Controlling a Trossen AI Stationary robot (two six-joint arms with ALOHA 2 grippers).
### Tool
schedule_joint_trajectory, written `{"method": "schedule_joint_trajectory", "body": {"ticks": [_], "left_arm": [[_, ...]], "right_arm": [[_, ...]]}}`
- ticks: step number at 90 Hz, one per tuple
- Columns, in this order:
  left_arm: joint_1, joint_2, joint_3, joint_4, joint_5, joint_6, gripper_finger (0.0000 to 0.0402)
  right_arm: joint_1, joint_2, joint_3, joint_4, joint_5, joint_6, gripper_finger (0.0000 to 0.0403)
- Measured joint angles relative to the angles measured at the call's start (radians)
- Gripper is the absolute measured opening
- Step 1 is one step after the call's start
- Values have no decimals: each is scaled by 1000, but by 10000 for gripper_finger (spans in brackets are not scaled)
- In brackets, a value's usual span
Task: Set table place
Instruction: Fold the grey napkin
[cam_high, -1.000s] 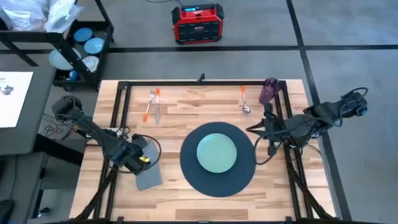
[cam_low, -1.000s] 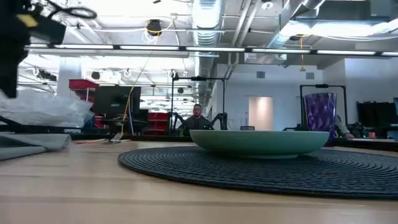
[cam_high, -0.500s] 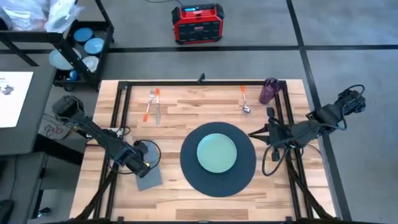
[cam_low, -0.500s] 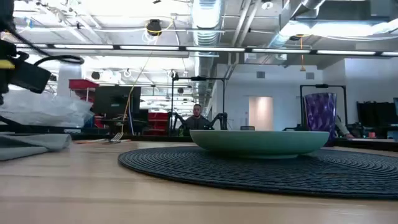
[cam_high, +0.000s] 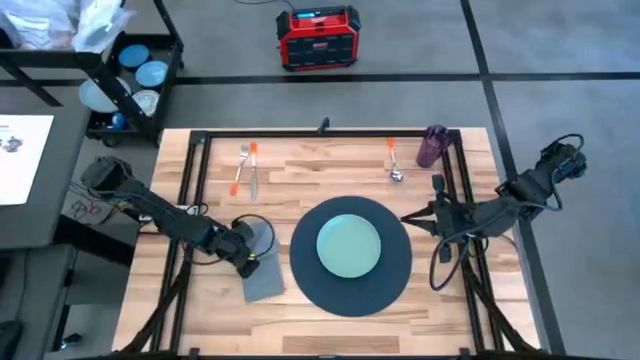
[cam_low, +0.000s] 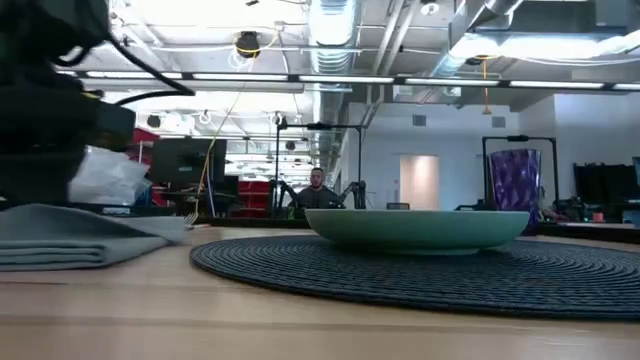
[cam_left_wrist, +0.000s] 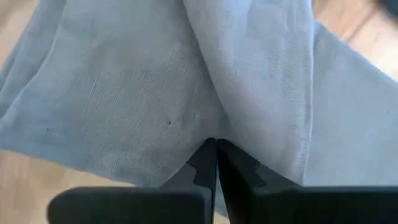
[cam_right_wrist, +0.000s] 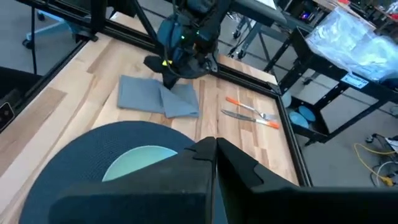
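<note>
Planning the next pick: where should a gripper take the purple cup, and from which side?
Grip the purple cup across its side walls, coming in level from the right gripper side. It stands upright at the table's far right corner, nothing crowding it.

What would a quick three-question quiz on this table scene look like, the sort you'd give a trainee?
1. True or false: the pale green plate sits on the dark round mat.
2. Pick one: what is the left hand pinching? A) the plate B) the grey napkin C) the mat
3. Fill the gap: beyond the waiting right hand, a small ____ cup stands near the spoon.

Key: 1 true; 2 B; 3 purple.
</note>
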Motion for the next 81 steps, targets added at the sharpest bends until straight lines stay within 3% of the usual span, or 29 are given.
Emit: {"method": "schedule_joint_trajectory", "body": {"ticks": [20, 35, 46, 57, 66, 76, 81], "left_arm": [[72, 10, -1, 79, 3, 85, 0], [85, 17, 39, 51, 7, 118, 0], [74, 14, 131, -73, -28, 86, 0], [48, 13, 310, -230, -74, 94, 0], [0, 25, 472, -360, -185, 97, 0], [-80, 23, 574, -428, -321, 73, 0], [-110, 23, 580, -447, -335, 34, 0]], "right_arm": [[0, 0, 0, 1, 0, -12, 0], [-6, 0, 0, 1, 0, -8, 0], [-39, 16, 0, 12, -3, 1, 0], [-93, 70, 0, 52, -40, -5, 0], [-187, 158, 2, 133, -177, -50, 0], [-309, 273, 0, 180, -447, -121, 0], [-374, 317, 0, 206, -583, -127, 0]]}}
